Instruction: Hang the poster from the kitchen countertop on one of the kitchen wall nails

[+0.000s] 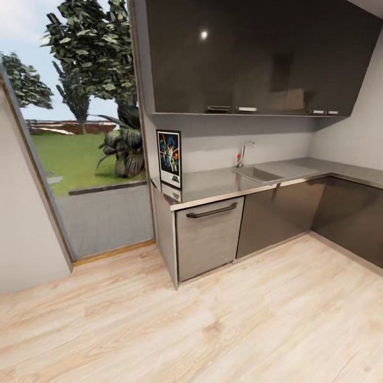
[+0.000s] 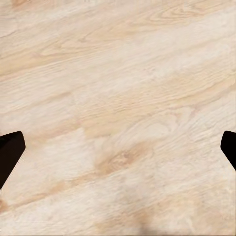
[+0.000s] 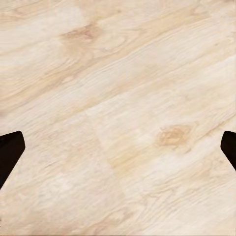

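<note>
Poster (image 1: 169,158) position: upright at the left end of the kitchen countertop (image 1: 223,182), left of center in the head view, leaning back against the light grey wall (image 1: 213,146) with its lower edge resting on the slab. Its black frame, white inner border and dark blue artwork are visible, and its reflection appears on the glossy surface directly below it. The countertop runs rightward across the middle of the frame and turns toward the right edge. A built-in sink (image 1: 259,173) sits right of center, with a thin metal faucet (image 1: 243,153) just behind it, well apart from the poster. Dark upper cabinets (image 1: 250,56) occupy the upper center and upper right. A grey front with a dark bar handle (image 1: 211,211) sits below the counter's left end, and darker cabinet fronts (image 1: 276,213) continue to the right. A glass opening (image 1: 90,149) at the upper left shows lawn and trees. Light wood floor (image 1: 213,324) covers the lower half of the frame. In the left wrist view, the left gripper (image 2: 118,152) has its dark fingertips (image 2: 9,155) at opposite edges of the frame, spread wide with nothing between them, above bare floor. In the right wrist view, the right gripper (image 3: 118,152) is likewise released, fingertips (image 3: 9,155) far apart over floor planks.
</note>
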You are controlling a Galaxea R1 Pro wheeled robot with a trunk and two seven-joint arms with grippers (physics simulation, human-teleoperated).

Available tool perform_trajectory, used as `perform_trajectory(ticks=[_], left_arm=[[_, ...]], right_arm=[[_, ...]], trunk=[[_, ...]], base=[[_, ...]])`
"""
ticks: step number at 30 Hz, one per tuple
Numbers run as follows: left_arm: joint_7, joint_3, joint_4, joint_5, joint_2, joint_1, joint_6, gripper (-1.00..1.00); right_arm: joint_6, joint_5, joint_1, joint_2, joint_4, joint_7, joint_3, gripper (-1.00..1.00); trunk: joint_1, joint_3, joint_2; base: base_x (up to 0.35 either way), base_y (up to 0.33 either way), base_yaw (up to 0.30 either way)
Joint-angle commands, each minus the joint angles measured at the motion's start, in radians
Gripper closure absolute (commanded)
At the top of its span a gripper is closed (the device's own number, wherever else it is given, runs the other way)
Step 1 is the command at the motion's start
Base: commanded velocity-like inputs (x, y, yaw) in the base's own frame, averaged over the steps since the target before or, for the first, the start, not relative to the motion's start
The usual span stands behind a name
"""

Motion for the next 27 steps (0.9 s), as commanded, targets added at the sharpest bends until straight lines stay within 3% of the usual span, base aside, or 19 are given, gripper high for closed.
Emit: perform_trajectory(ticks=[1, 6, 15, 27], left_arm=[[0.000, 0.001, -0.001, 0.000, 0.000, 0.001, -0.002, -1.00], [0.000, 0.001, -0.001, 0.000, 0.000, 0.001, -0.002, -1.00], [0.000, 0.001, -0.001, 0.000, 0.000, 0.001, -0.002, -1.00], [0.000, 0.001, -0.001, 0.000, 0.000, 0.001, -0.002, -1.00]], right_arm=[[-0.003, 0.001, -0.001, 0.000, 0.001, -0.005, 0.001, -1.00], [0.001, 0.001, -0.001, -0.002, 0.002, 0.002, 0.002, -1.00], [0.001, 0.001, -0.001, -0.007, 0.005, 0.004, 0.001, -1.00], [-0.015, -0.002, -0.001, -0.013, -0.015, 0.003, -0.006, -1.00]], trunk=[[0.001, -0.001, 0.000], [0.001, -0.002, 0.000], [0.001, -0.002, 0.000], [0.001, -0.002, 0.000]], base=[[0.338, 0.000, 0.293], [0.338, 0.000, 0.196], [0.335, 0.065, 0.030], [0.293, 0.200, 0.002]])
